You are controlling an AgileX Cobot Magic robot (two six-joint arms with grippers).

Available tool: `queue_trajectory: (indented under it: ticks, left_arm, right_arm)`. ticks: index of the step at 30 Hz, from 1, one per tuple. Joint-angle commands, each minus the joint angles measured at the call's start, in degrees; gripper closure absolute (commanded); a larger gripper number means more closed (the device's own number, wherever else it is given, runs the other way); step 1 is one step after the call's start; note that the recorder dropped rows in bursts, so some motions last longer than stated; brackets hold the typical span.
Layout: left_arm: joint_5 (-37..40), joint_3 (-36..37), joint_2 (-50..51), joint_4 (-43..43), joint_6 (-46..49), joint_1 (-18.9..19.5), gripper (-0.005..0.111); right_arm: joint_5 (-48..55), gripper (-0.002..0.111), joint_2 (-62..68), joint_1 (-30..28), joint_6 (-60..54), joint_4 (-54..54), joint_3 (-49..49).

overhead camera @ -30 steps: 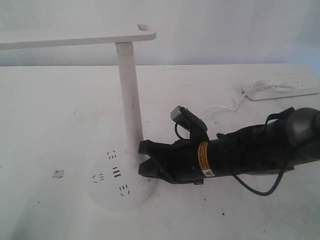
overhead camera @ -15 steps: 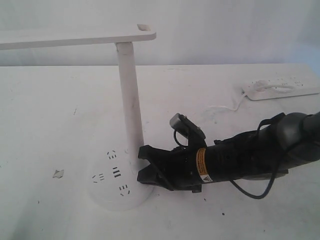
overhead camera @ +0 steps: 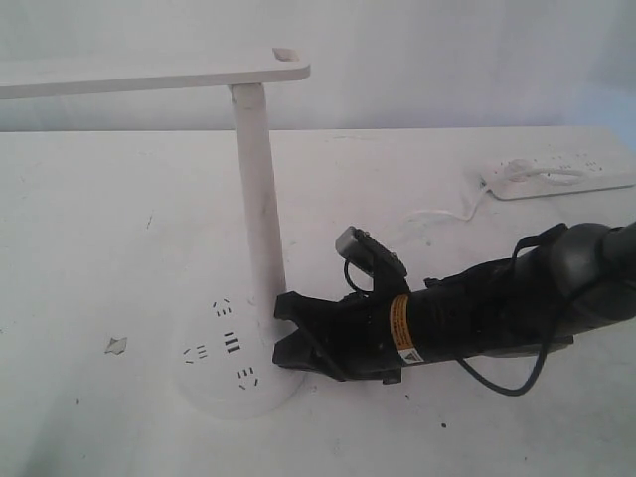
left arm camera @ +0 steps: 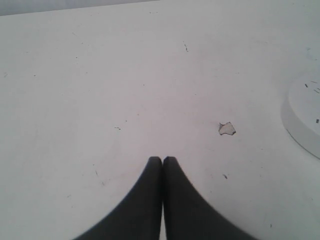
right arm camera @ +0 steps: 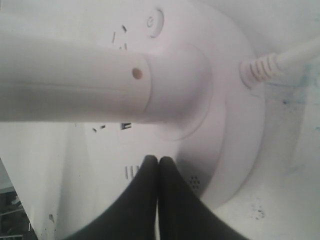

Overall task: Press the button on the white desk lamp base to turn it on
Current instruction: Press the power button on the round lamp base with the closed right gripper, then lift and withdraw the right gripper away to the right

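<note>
1. Exterior view: the table point(overhead camera: 119, 219) bears everything. The lamp head point(overhead camera: 149, 75) on its column point(overhead camera: 260, 199) shows no glow that I can make out, so I judge the lamp is not on.
2. The white desk lamp base point(overhead camera: 214, 393) sits toward the near side of the table, left of the middle, with dark socket slots point(overhead camera: 231, 343) on its top. The power strip point(overhead camera: 561, 174) lies well apart at the far right.
3. The right gripper point(overhead camera: 283, 330) lies low at the base's right edge, just beside the foot of the column. In the right wrist view its fingers are pressed together with nothing between them, and the tips hang over the base near its rim.
4. The left gripper point(left arm camera: 162, 161) is also pressed together and empty, over bare table. Only the rim of the base shows at the edge of its view.
5. The button point(right arm camera: 156, 22) sits on top of the base, across the column from the right fingertips and apart from them. Nothing touches it, and I cannot find it in the exterior view.
6. My reading: the approach is done but the press is not. The tips must pass round the column and push down on the button.
</note>
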Motion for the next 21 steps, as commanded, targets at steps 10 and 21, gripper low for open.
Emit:
queue_trajectory:
  ticks: [10,21]
  left_arm:
    - [-0.04,0.11,0.06,-0.26,0.0,0.13,0.107]
    - [-0.04,0.11,0.06,-0.26,0.0,0.13,0.107]
  right_arm:
    - [4.86,0.108,-11.34,-0.02,-5.02,0.15,0.4]
    - [38.8,0.108,-63.28,-0.02,-2.78,-22.43,10.9]
